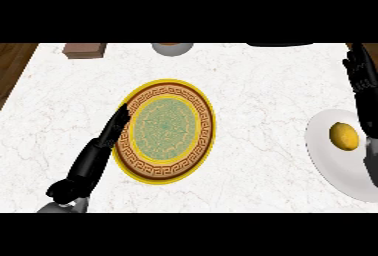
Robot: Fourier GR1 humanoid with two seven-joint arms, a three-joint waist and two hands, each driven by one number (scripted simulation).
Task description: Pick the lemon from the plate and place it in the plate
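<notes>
A yellow lemon (344,135) lies on a plain white plate (328,160) at the right edge of the marble counter. A second plate (168,131), yellow-rimmed with a brown and green pattern, sits in the middle with nothing on it. My left hand (103,145) lies along that patterned plate's left rim, fingers straight and pointing up the view. My right hand (362,75) shows at the right edge just above and beside the lemon, fingers straight and not touching it.
A brown block (84,49) sits at the counter's far left. A grey bowl (173,48) stands at the far edge in the middle. Dark wood floor shows past the counter's left edge.
</notes>
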